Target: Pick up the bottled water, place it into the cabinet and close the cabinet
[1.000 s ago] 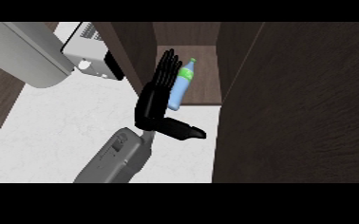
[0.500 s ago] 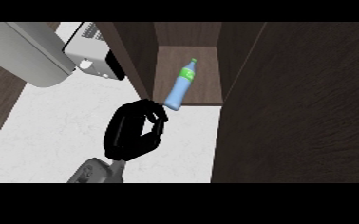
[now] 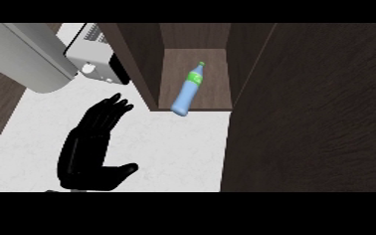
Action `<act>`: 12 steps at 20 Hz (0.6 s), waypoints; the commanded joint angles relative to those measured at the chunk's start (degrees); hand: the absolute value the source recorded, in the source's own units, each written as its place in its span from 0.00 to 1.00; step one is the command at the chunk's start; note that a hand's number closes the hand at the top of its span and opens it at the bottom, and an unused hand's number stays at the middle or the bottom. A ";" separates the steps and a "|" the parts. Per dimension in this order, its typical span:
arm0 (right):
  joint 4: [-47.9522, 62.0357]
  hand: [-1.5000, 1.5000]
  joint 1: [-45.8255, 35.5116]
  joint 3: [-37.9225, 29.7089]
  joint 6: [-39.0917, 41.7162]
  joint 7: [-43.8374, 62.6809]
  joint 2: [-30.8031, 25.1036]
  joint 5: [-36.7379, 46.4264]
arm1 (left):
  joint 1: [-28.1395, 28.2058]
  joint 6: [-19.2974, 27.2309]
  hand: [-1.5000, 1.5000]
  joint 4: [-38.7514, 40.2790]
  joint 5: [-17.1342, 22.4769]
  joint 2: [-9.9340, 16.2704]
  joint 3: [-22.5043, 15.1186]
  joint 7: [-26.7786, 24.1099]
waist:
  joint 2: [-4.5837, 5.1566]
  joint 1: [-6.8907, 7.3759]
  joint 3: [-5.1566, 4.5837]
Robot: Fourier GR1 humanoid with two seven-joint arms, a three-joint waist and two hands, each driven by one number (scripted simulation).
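Black hand (image 3: 92, 149) lies over the white counter (image 3: 176, 139) at lower left of the head view, which hand it is cannot be told; palm flat, fingers (image 3: 110, 110) straight and spread toward the upper right, thumb out to the right; released, grasping nothing. Bottle (image 3: 188, 89), blue with green cap, lies on the shelf inside the open cabinet (image 3: 195, 62), cap toward the back, base at the front edge, well apart from the hand. Dark door (image 3: 301, 114) stands open at right; a white appliance (image 3: 92, 59) sits at upper left.
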 commanded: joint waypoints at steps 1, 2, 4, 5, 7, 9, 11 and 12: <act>-11.89 1.00 1.41 5.09 1.22 5.12 -3.24 9.03 | 6.09 -2.54 0.00 -3.03 2.52 2.53 2.47 -1.49 | -0.04 0.24 -0.12; -10.93 1.00 0.72 4.48 3.02 4.18 -5.33 8.64 | 5.93 -3.92 0.00 -3.07 5.39 3.93 5.34 -0.52 | -0.12 0.19 -0.11; -9.88 1.00 -2.35 10.09 2.48 5.74 -4.21 11.48 | 6.85 -3.25 0.00 -5.84 6.64 3.78 5.27 0.90 | -0.38 0.70 -0.22; -12.39 1.00 -2.04 9.98 2.67 6.57 -5.47 10.22 | 8.58 -5.61 0.00 -4.81 7.21 5.67 6.51 0.11 | -0.30 0.78 -0.29; -11.81 1.00 -4.42 12.68 2.35 7.78 -5.32 11.07 | 8.97 -6.16 0.00 -5.92 9.05 7.29 9.01 0.89 | -0.40 1.03 -0.34; -12.14 1.00 -6.42 12.88 2.26 10.03 -6.71 11.64 | 10.33 -7.14 0.00 -5.93 9.87 7.90 9.31 1.18 | -0.26 1.52 -0.43; -10.84 1.00 -9.17 14.84 2.43 10.60 -6.96 12.59 | 10.98 -7.95 0.00 -6.14 9.85 8.69 9.77 0.97 | -0.51 1.82 -0.55; -11.11 1.00 -10.53 16.04 2.37 11.05 -6.79 11.99 | 10.53 -8.26 0.00 -5.24 10.45 8.08 10.09 0.62 | -0.29 1.82 -0.69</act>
